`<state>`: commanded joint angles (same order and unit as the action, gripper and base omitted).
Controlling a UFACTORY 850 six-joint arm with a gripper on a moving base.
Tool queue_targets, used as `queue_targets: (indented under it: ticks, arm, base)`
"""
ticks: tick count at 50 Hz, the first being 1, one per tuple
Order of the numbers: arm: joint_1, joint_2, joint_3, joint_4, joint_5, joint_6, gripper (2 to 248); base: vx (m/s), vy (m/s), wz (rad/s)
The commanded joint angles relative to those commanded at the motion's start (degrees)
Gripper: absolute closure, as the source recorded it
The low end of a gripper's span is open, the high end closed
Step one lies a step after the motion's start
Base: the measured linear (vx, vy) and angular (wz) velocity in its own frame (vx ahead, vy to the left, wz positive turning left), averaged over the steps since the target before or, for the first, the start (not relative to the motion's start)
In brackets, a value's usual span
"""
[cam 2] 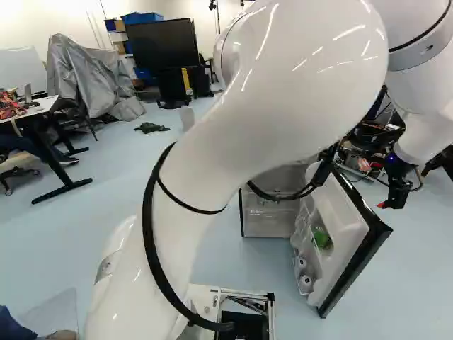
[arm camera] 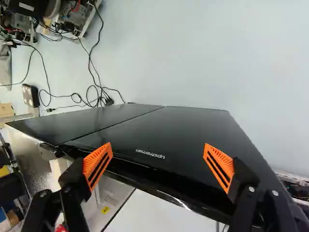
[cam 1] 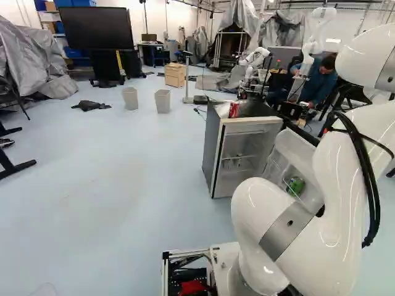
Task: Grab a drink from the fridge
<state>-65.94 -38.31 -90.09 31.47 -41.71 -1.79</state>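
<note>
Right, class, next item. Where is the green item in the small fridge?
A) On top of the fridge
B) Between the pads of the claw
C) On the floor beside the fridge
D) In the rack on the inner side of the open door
D: the green item sits in the rack on the inner side of the fridge's open door.

The white arm [cam 2: 265, 92] is rising near, arching over to the right; its black gripper [cam 2: 392, 201] is hanging farther off, tilting down, its orange-padded fingers [arm camera: 219, 166] standing wide apart.
</note>
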Motion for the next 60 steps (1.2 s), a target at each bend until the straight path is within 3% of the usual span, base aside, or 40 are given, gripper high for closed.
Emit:
queue_targets:
  ticks: [16,60]
  arm:
    - [-0.9,-0.8,-1.3,-1.6,-5.1,0.0,3]
    - [0.3,2.4,3.6,-1.7,-5.4,0.0,3]
  base:
    - [0.000,0.000,0.000]
    - [0.000,0.000,0.000]
